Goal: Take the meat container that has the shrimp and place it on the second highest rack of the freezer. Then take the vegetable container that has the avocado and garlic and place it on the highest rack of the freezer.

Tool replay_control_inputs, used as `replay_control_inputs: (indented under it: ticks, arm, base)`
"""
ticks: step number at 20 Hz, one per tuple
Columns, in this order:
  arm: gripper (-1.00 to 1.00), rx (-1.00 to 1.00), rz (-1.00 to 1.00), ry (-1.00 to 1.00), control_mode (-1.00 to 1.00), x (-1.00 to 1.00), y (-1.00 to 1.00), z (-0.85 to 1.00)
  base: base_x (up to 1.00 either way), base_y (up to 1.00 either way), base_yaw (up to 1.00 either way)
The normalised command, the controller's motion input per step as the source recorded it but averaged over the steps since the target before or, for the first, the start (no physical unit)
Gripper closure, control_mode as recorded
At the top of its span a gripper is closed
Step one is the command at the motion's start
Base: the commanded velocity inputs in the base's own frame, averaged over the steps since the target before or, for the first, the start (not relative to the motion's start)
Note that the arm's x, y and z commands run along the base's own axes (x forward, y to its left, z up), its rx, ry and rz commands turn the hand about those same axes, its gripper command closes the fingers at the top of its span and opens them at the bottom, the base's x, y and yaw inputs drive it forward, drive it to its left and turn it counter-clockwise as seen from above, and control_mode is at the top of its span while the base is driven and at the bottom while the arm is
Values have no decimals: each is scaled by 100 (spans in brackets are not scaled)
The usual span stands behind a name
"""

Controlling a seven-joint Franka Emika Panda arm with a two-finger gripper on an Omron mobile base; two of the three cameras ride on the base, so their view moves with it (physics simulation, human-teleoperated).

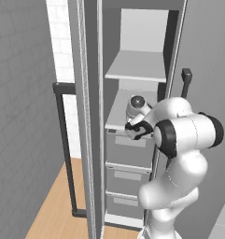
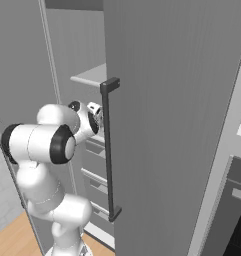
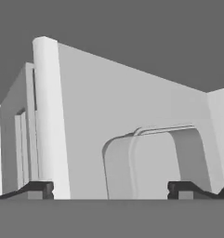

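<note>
The freezer [image 1: 132,28] stands open in front of me. My arm reaches in at the second highest rack [image 1: 117,112], under the highest rack [image 1: 137,65]. In the hand view my gripper [image 3: 111,190] is open, its fingertips [image 3: 39,189] far apart. Just ahead of them lies a shallow light-grey container [image 3: 150,162] with a rounded rim, free of both fingers. Its contents cannot be made out, so the shrimp is hidden. The hand [image 1: 136,122] hovers at the front edge of that rack and also appears beside the door edge [image 2: 94,117]. The vegetable container, avocado and garlic are out of view.
Grey drawers [image 1: 128,154] stack below the racks. The open freezer door [image 2: 167,100] with its long black handle [image 2: 109,150] stands close on the arm's right. Another black bar handle [image 1: 62,140] is at the left, over the wooden floor [image 1: 53,210].
</note>
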Motion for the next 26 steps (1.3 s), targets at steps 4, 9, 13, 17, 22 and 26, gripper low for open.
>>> replay_control_inputs:
  ticks: [4, 9, 13, 17, 22, 26]
  arm:
    - [-100, 0, -2, -3, -100, -100, 6, 94]
    - [-100, -3, -4, 0, -100, -100, 3, 100]
    - [-100, -7, -1, 7, -100, -100, 20, 100]
    - [-100, -7, 0, 17, -100, -100, 41, 100]
    - [-100, -7, 0, 20, -100, -100, 33, 97]
    - [-100, -9, 0, 10, -100, -100, 12, 80]
  base:
    - [0, 0, 0]
    - [0, 0, 0]
    - [0, 0, 0]
    - [0, 0, 0]
    - [0, 0, 0]
    - [0, 0, 0]
